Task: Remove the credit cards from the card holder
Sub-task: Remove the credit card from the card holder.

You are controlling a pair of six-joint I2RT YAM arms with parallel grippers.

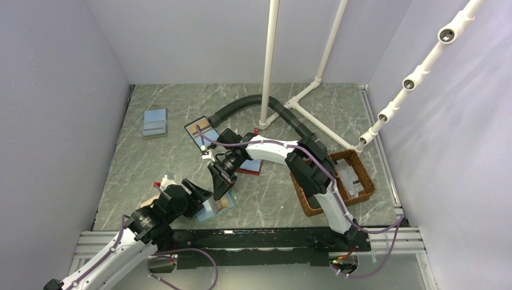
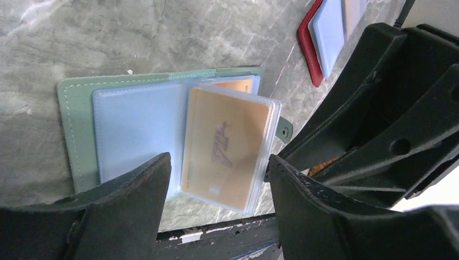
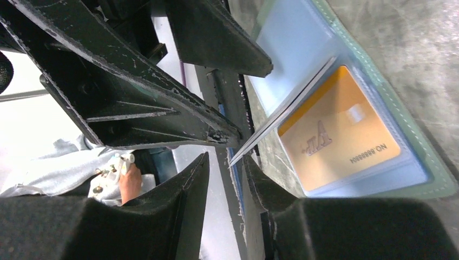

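Left gripper (image 2: pixel 219 162), jaws well apart, above the open teal grey-green rectangular card holder (image 2: pixel 76 130), which lies flat on the grey marbled table (image 2: pixel 108 38). A tan plastic credit card (image 2: pixel 224 146) sits in a clear sleeve leaf (image 2: pixel 274 111). Right gripper (image 3: pixel 226 161), jaws nearly together about the leaf's edge; whether it is clamped cannot be told.

We see a wicker basket (image 1: pixel 368 179) on the marble table (image 1: pixel 181 96). Left of the basket lies a red-edged holder (image 1: pixel 252 170), further left an open black-edged holder (image 1: pixel 201 128), and furthest left a blue holder (image 1: pixel 155 122). White pipes (image 1: pixel 268 60) rise behind the basket.
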